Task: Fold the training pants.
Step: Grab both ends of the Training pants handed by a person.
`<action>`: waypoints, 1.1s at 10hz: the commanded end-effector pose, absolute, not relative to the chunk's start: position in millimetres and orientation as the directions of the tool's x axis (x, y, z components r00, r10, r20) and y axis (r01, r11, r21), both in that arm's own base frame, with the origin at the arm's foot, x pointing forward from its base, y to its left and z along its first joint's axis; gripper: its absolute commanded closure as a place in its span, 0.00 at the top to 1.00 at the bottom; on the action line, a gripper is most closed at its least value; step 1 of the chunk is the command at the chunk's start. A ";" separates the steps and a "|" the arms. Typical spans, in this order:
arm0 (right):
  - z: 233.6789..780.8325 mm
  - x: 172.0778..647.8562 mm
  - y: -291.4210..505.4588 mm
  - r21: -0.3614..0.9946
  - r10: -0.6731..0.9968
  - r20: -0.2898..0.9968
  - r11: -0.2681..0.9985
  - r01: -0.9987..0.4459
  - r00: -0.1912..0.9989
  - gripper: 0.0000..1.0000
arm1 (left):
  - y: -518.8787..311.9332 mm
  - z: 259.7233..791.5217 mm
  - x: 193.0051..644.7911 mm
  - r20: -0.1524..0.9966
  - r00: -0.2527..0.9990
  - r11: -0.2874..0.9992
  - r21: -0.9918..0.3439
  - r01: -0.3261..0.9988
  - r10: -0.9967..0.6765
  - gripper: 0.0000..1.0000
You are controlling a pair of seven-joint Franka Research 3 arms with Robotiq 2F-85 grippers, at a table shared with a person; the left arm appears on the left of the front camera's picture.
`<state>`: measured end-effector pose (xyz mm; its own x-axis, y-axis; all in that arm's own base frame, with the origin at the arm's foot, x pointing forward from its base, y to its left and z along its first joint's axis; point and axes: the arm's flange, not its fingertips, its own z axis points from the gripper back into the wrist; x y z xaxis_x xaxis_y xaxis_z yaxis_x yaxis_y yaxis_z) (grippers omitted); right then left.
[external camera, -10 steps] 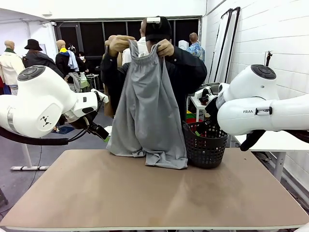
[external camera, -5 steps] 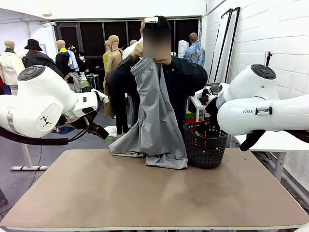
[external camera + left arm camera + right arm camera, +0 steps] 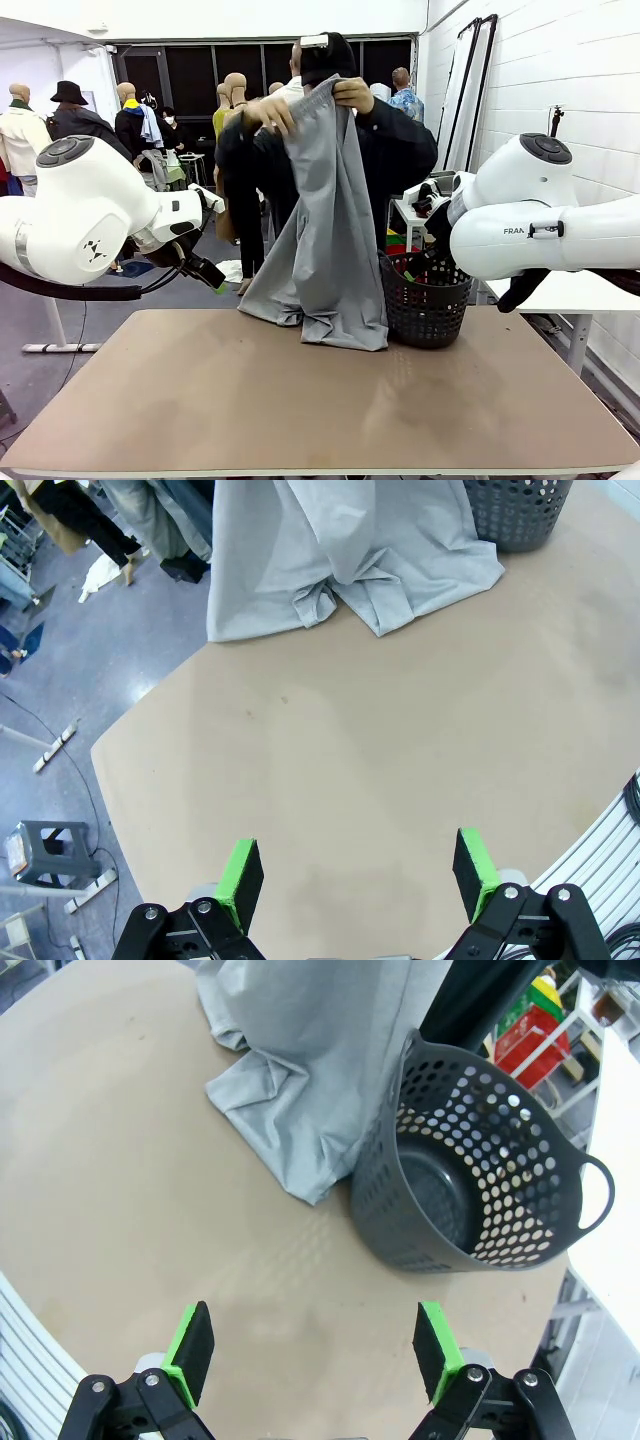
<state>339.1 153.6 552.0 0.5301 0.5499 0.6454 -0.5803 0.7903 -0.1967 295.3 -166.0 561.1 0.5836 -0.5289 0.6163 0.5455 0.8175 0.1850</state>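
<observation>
A person at the far side of the table holds the light grey training pants [image 3: 325,230] up by the gathered waistband with both hands. The legs hang down and their ends rest crumpled on the table's far edge, seen as grey cloth [image 3: 340,560] in the left wrist view and beside the basket [image 3: 290,1080] in the right wrist view. My left gripper [image 3: 355,875] hovers open above bare tabletop, well short of the cloth. My right gripper [image 3: 315,1350] is open too, high over the table near the basket. Nothing lies between either pair of fingers.
A black mesh basket [image 3: 427,297] stands at the table's far right, empty inside [image 3: 470,1185], touching the pants' hem. The brown tabletop [image 3: 320,400] is bare in front. Both white arms sit raised at the table's left and right sides.
The person has regathered the waistband, bringing the hands close together and then apart again. Both arms have stayed still.
</observation>
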 end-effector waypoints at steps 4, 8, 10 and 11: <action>552.0 339.2 153.4 -0.197 0.550 0.645 0.790 -0.581 0.530 1.00 | -166.0 559.8 295.2 0.612 0.581 0.812 0.188 0.552 -0.537 1.00; 552.0 339.2 153.4 -0.197 0.550 0.645 0.790 -0.581 0.530 1.00 | -166.0 559.8 295.2 0.612 0.581 0.812 0.188 0.552 -0.537 1.00; 552.0 339.2 153.4 -0.197 0.550 0.645 0.790 -0.581 0.530 1.00 | -166.0 559.8 295.2 0.612 0.581 0.812 0.188 0.552 -0.537 1.00; 552.0 339.2 153.4 -0.197 0.550 0.645 0.790 -0.581 0.530 1.00 | -166.0 559.8 295.2 0.612 0.581 0.812 0.188 0.552 -0.537 1.00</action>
<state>339.1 153.6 552.0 0.5301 0.5499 0.6454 -0.5803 0.7903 -0.1967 295.3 -166.0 561.1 0.5836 -0.5289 0.6163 0.5455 0.8175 0.1850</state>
